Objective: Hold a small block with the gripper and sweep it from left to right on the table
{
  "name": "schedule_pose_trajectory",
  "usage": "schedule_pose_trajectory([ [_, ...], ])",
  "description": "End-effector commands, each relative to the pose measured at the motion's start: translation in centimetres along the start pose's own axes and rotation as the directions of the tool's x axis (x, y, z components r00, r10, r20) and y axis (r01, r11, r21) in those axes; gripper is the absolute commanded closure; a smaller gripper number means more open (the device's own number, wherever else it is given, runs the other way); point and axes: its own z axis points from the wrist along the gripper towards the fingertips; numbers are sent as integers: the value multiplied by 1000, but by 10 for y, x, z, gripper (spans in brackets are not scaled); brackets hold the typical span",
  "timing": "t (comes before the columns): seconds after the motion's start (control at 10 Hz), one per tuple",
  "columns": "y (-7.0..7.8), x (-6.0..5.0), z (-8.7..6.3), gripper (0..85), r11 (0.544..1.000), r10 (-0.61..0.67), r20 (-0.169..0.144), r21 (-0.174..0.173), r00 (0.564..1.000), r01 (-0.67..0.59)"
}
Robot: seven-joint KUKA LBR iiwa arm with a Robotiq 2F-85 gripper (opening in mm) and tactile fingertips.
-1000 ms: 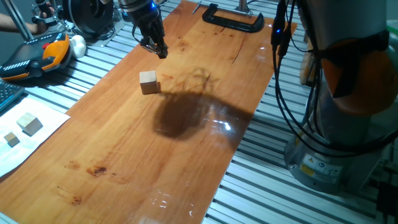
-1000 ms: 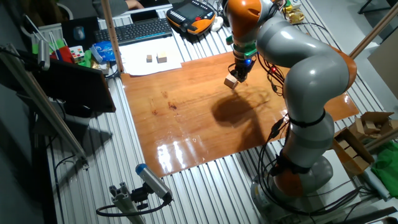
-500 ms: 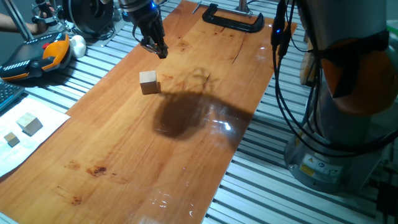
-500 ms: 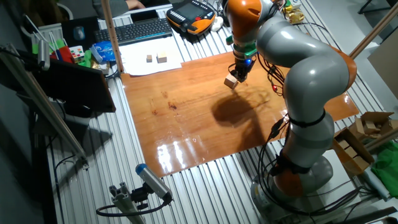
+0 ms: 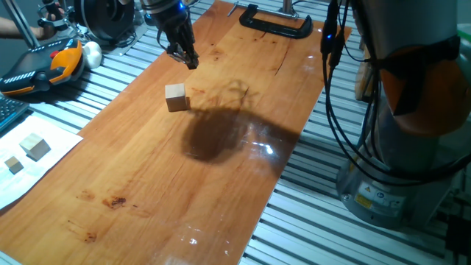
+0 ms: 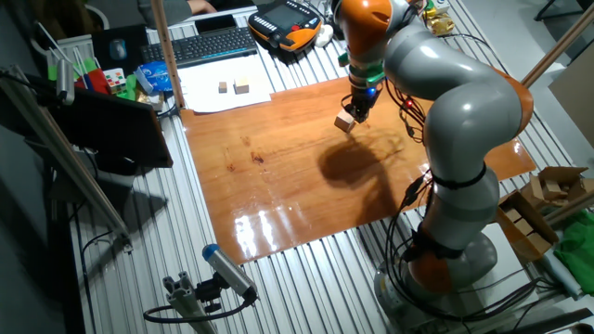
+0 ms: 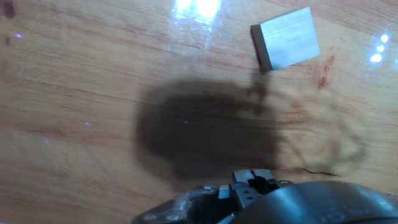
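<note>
The small block (image 5: 176,97), a light-tan wooden cube, lies on the reddish-brown table (image 5: 221,184). It also shows in the other fixed view (image 6: 344,122) and at the top right of the hand view (image 7: 285,38). My gripper (image 5: 182,57) hangs above the table beyond the block, apart from it, with its jaws shut and nothing between them. In the other fixed view the gripper (image 6: 359,111) is just right of the block. The hand view shows only a bit of the hand at its bottom edge.
A black clamp (image 5: 275,22) lies on the table's far end. A paler cube (image 5: 34,146) and a tiny cube (image 5: 13,165) lie on white paper on the grey slats at the left. An orange-and-black pendant (image 5: 44,66) lies beyond them. The arm's base (image 5: 397,147) stands at the right.
</note>
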Motion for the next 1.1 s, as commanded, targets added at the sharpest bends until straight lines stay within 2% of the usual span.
schedule_pose_trajectory([
  [0.0,0,0,0,843,999,-22,63,-30,998,24],
  [0.1,0,0,0,843,998,-21,57,-66,998,25],
  [0.2,0,0,0,843,998,2,52,-68,999,2],
  [0.3,0,0,0,843,999,33,62,-33,998,-31],
  [0.4,0,0,0,843,999,36,104,-3,994,-36],
  [0.6,0,0,0,843,999,36,133,-1,991,-36],
  [0.8,0,0,0,843,1000,0,139,-2,990,1],
  [0.9,-2,-4,0,800,1000,-4,121,5,993,3],
  [1.0,-7,-16,2,690,1000,-12,117,22,993,9],
])
